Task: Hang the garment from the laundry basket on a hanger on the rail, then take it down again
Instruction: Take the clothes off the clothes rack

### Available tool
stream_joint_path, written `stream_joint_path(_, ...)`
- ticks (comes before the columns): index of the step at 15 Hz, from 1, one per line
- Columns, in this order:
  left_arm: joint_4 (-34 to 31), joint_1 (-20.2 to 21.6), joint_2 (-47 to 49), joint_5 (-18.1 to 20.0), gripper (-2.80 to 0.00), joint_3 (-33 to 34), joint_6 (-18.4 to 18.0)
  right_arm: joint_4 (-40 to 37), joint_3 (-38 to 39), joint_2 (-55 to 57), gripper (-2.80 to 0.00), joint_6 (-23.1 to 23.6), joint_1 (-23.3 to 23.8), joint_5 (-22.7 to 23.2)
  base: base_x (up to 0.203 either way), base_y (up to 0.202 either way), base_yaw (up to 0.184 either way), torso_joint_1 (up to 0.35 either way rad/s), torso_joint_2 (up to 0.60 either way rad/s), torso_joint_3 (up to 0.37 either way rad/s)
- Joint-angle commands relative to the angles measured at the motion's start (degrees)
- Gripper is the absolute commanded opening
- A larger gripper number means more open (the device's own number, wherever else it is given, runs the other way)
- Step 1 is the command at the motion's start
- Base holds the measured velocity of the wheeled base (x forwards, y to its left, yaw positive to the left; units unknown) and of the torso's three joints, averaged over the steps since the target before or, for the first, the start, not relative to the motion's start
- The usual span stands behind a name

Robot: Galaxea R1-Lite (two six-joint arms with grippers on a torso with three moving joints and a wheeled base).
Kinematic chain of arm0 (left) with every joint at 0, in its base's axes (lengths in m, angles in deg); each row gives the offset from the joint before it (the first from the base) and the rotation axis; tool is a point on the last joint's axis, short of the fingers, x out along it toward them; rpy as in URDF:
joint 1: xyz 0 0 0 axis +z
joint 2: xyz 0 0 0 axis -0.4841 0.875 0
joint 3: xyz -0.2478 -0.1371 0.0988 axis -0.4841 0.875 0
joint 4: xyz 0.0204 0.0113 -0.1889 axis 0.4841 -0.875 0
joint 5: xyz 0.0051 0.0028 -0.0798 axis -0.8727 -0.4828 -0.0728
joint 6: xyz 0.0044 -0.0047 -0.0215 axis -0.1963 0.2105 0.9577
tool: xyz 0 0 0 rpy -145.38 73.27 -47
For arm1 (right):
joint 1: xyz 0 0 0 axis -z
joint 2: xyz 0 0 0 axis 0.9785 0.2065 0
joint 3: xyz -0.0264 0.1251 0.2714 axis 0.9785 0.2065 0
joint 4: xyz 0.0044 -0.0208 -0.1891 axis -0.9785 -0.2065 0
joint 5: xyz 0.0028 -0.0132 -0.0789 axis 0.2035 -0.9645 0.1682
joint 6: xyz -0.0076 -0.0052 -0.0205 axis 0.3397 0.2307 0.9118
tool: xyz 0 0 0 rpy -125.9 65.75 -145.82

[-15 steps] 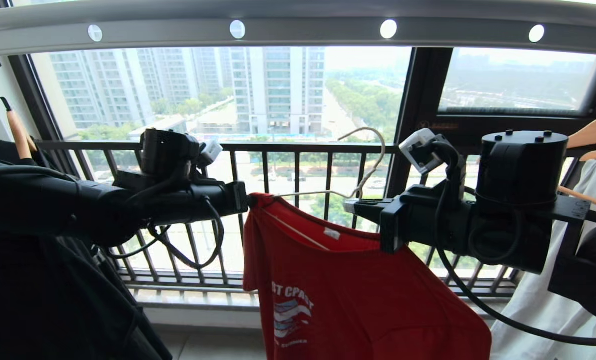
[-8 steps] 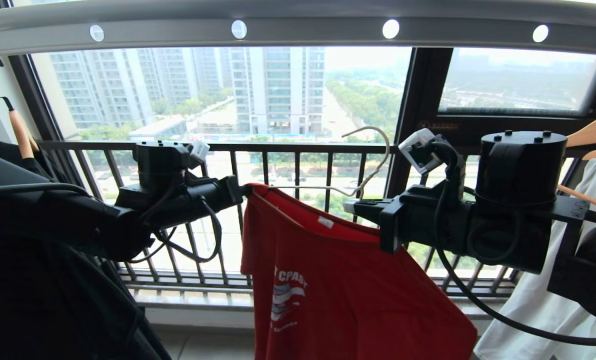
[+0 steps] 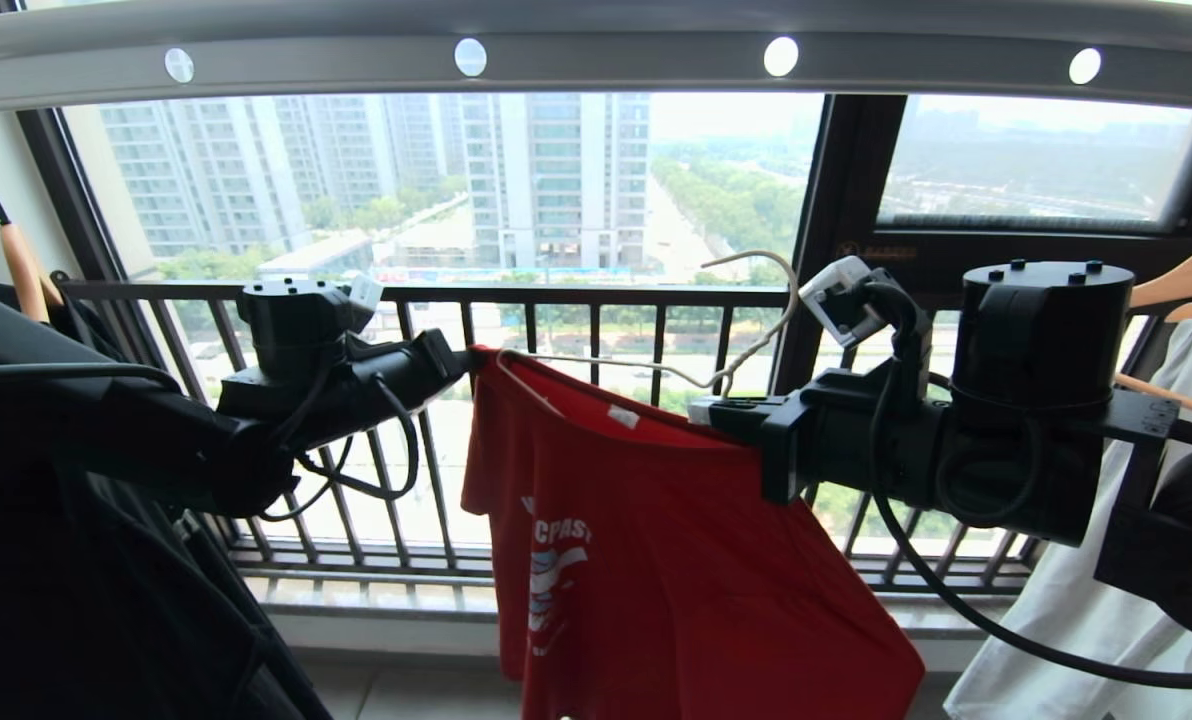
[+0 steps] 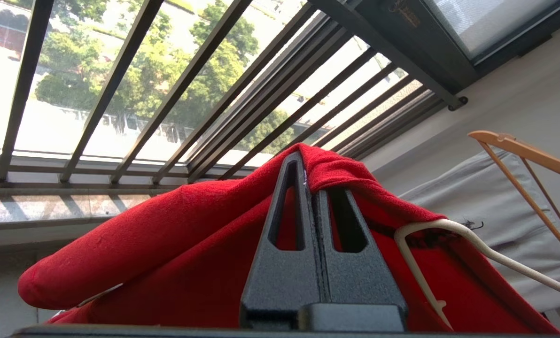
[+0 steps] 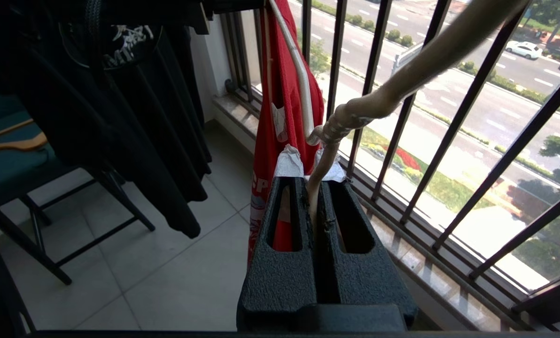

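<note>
The rail [image 3: 616, 45] runs across the top of the head view, a grey bar with round white holes, above the black railing [image 3: 556, 420] of vertical bars and the window with tower blocks behind it. A black garment [image 3: 76, 580] hangs at the left end, a pale grey garment [image 3: 1086, 600] on a wooden hanger [image 3: 1186, 275] at the right end.

Between them, below the rail and not touching it, the red garment [image 3: 656, 560] droops from the hanger [image 3: 746, 340], its white and light-blue chest print facing the room. The hanger's hook curls free in the air, well under the rail.

The left hand [image 3: 466, 365] is closed, pinching a fold of red cloth at the shirt's own right shoulder; in its wrist view the fingers [image 4: 289, 244] are pressed together with fabric draped over the tips, the hanger's end just beside them. The right hand [image 3: 706, 410] is clamped on the hanger's wire just below the twisted neck, its taped fingertips [image 5: 289, 164] pressed on the wire.
</note>
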State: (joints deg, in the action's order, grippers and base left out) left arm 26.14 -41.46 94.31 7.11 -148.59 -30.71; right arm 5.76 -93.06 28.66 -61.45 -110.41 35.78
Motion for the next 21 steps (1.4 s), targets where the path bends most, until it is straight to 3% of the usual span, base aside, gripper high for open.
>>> stream_joint_path(1,0.2,-1.6,1.7,0.0,-2.80,0.1,0.2,0.2,0.0,0.1,-2.80,0.0,0.0,0.1,0.000,0.000,0.000,0.000,0.00,0.000)
stream_joint_path(4,0.3,-3.1,1.9,-0.3,-2.80,0.8,-0.2,0.3,0.0,0.3,-2.80,0.0,0.0,0.0,0.000,0.000,0.000,0.000,0.00,0.000)
stream_joint_path(8,-0.2,-7.4,2.0,-0.5,-2.80,4.1,-7.6,2.0,-0.3,2.0,-2.80,-0.2,0.1,-1.2,0.000,0.000,0.000,0.000,0.00,0.000)
stream_joint_path(12,-5.1,-10.0,-1.0,-0.8,-2.80,5.4,-12.4,12.4,0.0,6.6,-2.80,-0.5,1.6,-2.9,0.000,0.000,0.000,0.000,0.00,0.000)
stream_joint_path(16,-5.7,-12.2,-3.8,-0.8,-2.80,7.2,-12.9,22.3,-0.1,10.6,-2.80,-1.5,1.6,-7.0,0.000,0.000,0.000,0.000,0.00,0.000)
stream_joint_path(21,-6.0,-15.5,-4.1,-1.5,-2.80,8.2,-12.9,24.8,-0.6,11.6,-2.80,-1.5,1.6,-8.9,0.000,0.000,0.000,0.000,0.00,0.000)
